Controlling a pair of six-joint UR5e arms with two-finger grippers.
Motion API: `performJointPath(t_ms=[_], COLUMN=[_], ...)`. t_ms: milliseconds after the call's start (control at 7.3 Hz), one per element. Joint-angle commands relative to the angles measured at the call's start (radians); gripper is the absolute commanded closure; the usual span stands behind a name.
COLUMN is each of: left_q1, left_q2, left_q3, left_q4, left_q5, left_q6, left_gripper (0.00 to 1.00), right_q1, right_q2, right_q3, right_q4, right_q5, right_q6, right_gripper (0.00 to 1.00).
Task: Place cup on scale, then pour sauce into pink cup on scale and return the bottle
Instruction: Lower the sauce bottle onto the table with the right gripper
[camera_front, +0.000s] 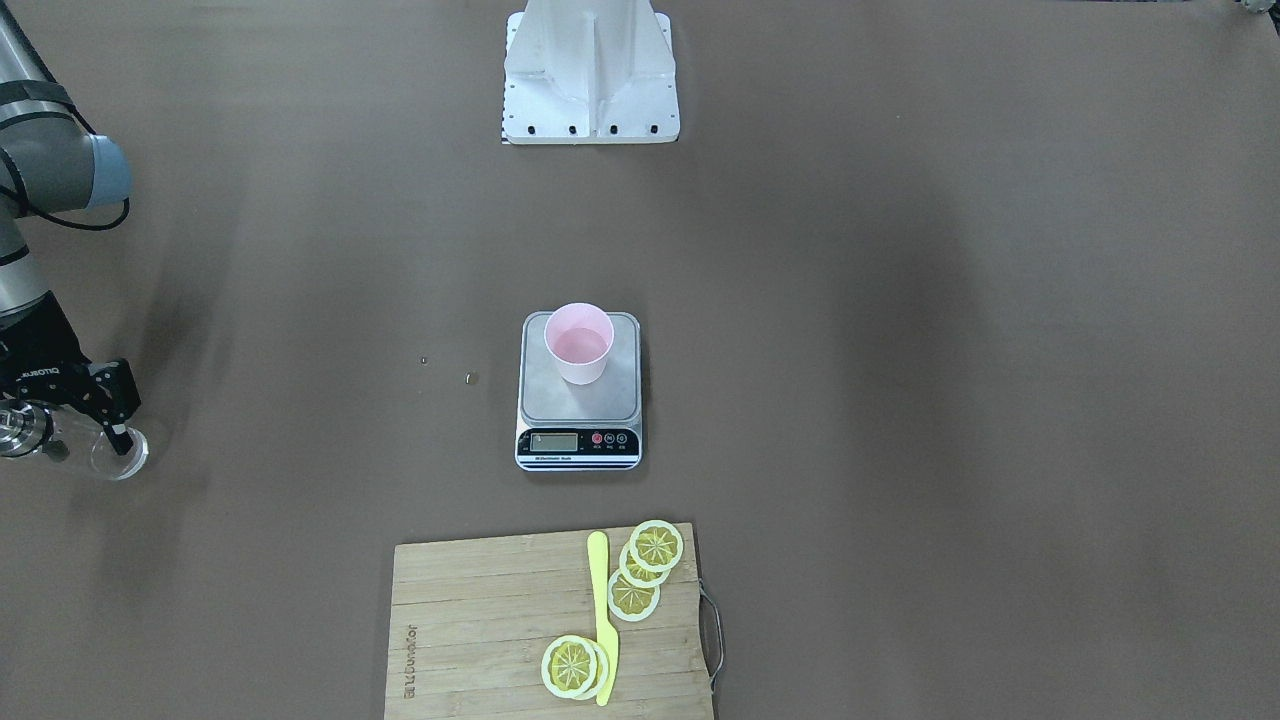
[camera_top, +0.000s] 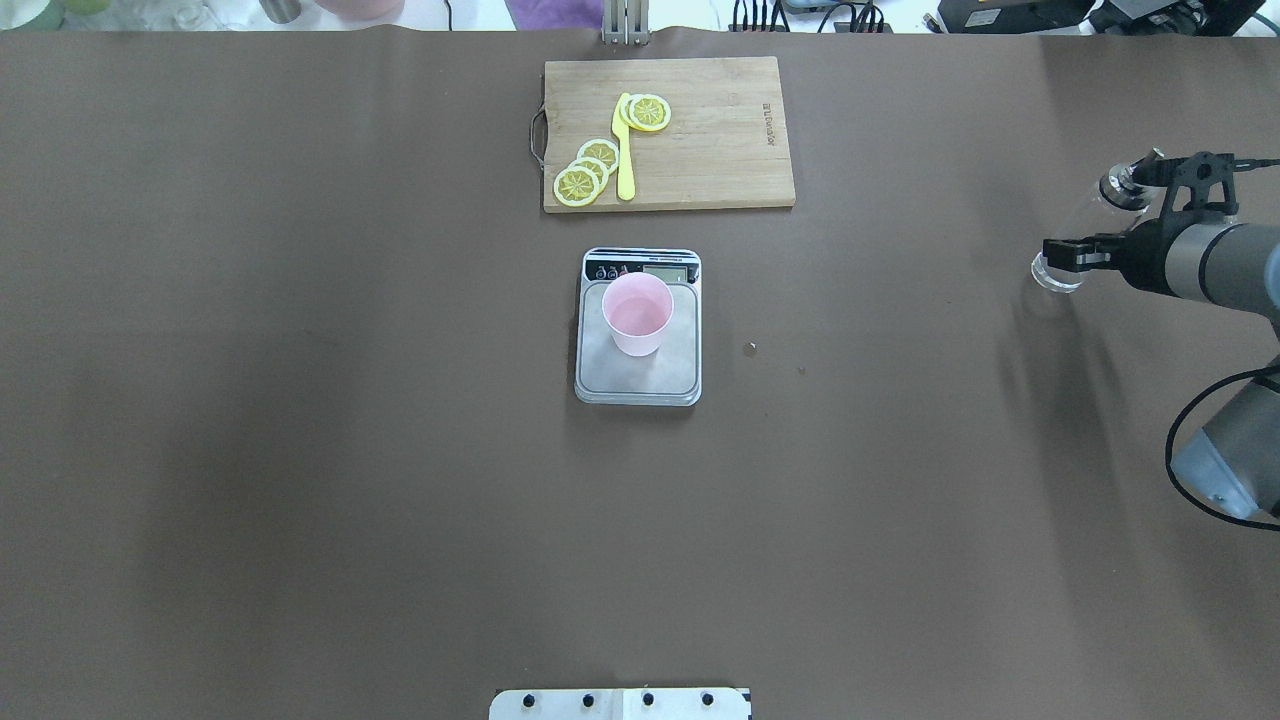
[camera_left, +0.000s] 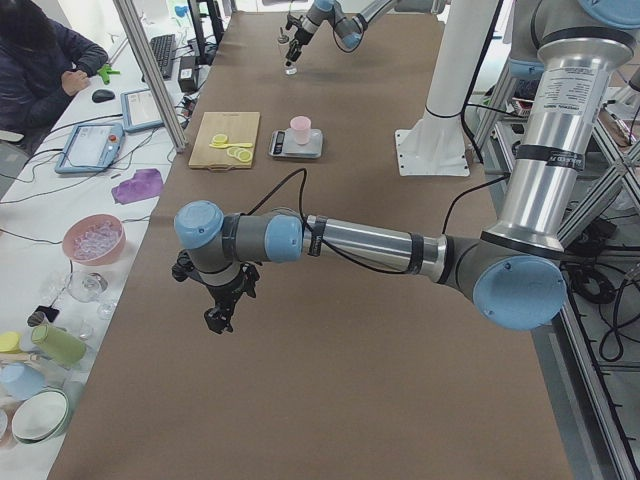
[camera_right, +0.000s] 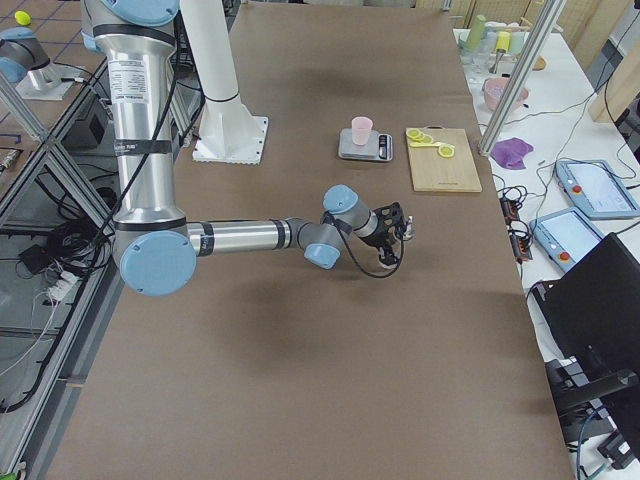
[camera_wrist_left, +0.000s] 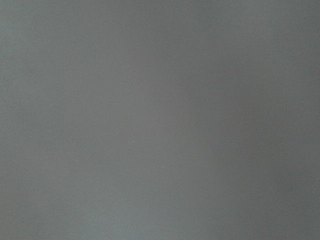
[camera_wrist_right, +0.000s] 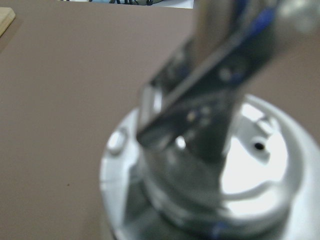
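Observation:
The pale pink cup (camera_front: 578, 345) (camera_top: 637, 312) stands upright on the steel platform of the scale (camera_front: 580, 405) (camera_top: 640, 378) at mid-table. Far out at the table's right end, my right gripper (camera_front: 122, 440) (camera_top: 1062, 255) is shut on the clear bottle (camera_front: 105, 462) (camera_top: 1093, 212), low on its body. The bottle's base is close to the table. Its silver spout cap (camera_wrist_right: 215, 165) fills the right wrist view, blurred. My left gripper (camera_left: 220, 315) shows only in the exterior left view, low over bare table, and I cannot tell its state.
A wooden cutting board (camera_front: 480, 620) (camera_top: 720, 140) with lemon slices and a yellow knife (camera_front: 600, 610) lies beyond the scale. Two small drops (camera_front: 471, 378) (camera_top: 750, 347) mark the table between scale and bottle. The robot's white pedestal (camera_front: 590, 70) stands at the near edge. A person (camera_left: 40, 50) sits at a side desk.

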Motion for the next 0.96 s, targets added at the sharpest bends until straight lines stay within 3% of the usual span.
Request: performJointPath(t_ms=[0,822], left_q1=[0.000,0.000], left_q2=[0.000,-0.002], left_q3=[0.000,-0.002], left_q4=[0.000,0.000], left_q5=[0.001,-0.001], left_q6=[-0.001,-0.001], left_gripper=[0.02,0.02], right_q1=[0.002,-0.002], right_q2=[-0.012,-0.024], right_q3=[0.002,-0.001], right_q4=[0.000,-0.004], right_q5=[-0.002,-0.016], right_q6=[-0.001,-0.009], right_gripper=[1.00,1.00])
